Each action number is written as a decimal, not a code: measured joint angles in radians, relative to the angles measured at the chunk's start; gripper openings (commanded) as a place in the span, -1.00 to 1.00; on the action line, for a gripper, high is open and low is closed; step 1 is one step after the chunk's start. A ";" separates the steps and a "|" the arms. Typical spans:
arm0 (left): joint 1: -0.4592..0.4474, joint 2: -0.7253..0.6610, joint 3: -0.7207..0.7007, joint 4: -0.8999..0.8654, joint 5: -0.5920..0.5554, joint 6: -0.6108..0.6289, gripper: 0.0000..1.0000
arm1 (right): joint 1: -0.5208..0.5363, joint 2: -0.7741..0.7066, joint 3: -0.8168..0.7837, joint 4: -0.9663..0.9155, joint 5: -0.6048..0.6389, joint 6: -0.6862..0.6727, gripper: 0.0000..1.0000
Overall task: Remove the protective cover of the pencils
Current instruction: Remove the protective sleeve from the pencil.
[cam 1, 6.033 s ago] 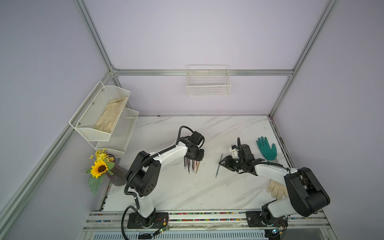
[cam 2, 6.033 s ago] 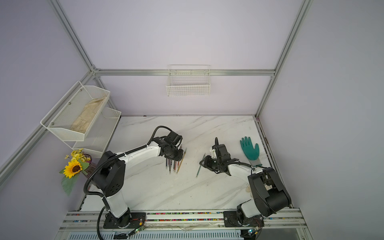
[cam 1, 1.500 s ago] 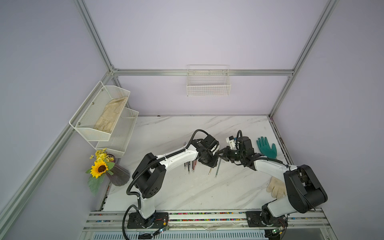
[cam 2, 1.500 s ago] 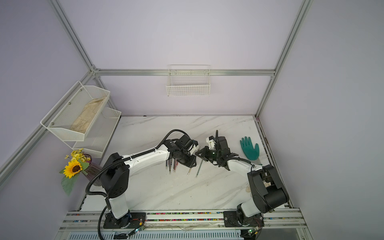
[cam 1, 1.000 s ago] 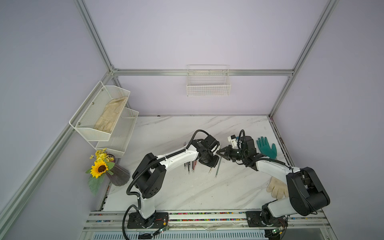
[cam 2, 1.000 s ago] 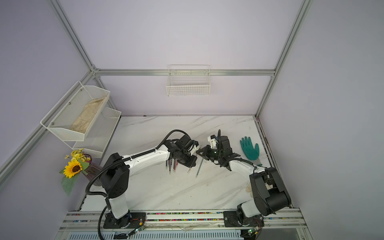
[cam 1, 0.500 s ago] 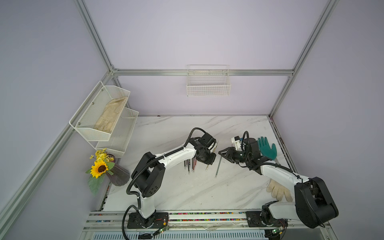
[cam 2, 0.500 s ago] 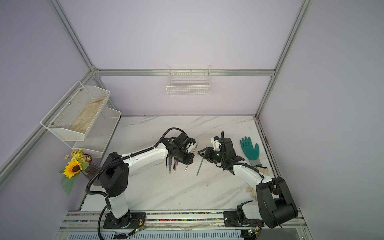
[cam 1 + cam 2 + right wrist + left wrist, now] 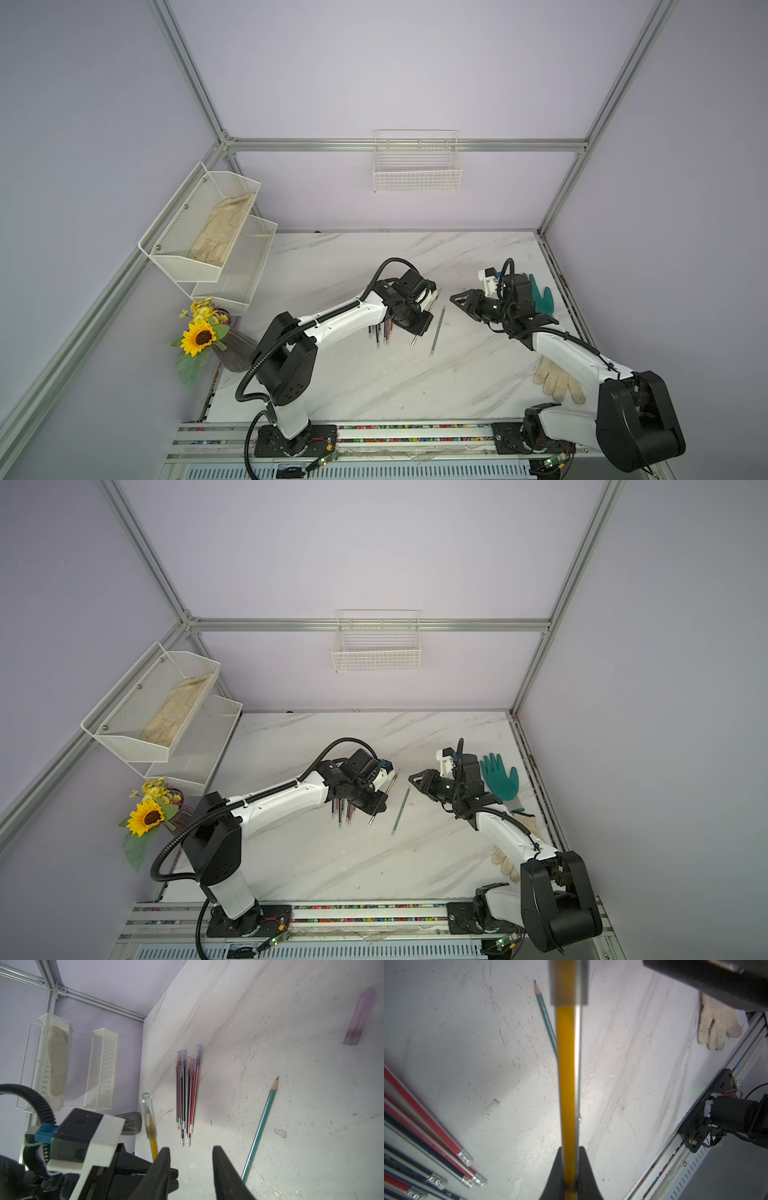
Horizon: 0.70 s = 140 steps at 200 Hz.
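— Where can you pass?
— The wide strip of counter in front of my bases lies open, and so does the far strip toward the back wall.
— And between your arms?
— Tight. My left pincer grips a yellow pencil that sticks out both ways, and my right pincer, jaws apart, points at it from near. Under that gap a green pencil lies loose on the counter.
— To the sides?
— The bundle of pencils lies under my left arm; a teal glove lies just behind my right wrist, and a white glove lies beside my right forearm, near the counter's edge.
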State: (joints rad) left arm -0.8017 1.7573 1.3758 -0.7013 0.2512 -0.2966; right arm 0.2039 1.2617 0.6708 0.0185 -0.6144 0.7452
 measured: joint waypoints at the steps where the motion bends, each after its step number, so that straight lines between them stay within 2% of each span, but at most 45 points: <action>1: 0.000 0.000 0.000 0.000 0.000 0.001 -1.00 | 0.000 0.000 0.000 0.000 -0.001 -0.001 -0.25; 140: -0.026 0.009 0.000 0.014 0.026 0.002 -1.00 | 0.000 0.000 0.000 0.020 -0.071 -0.009 -0.27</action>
State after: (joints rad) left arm -0.8272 1.7660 1.3762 -0.6872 0.2771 -0.2943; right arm 0.2039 1.2613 0.6712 0.0383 -0.6849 0.7364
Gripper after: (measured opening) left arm 0.071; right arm 0.365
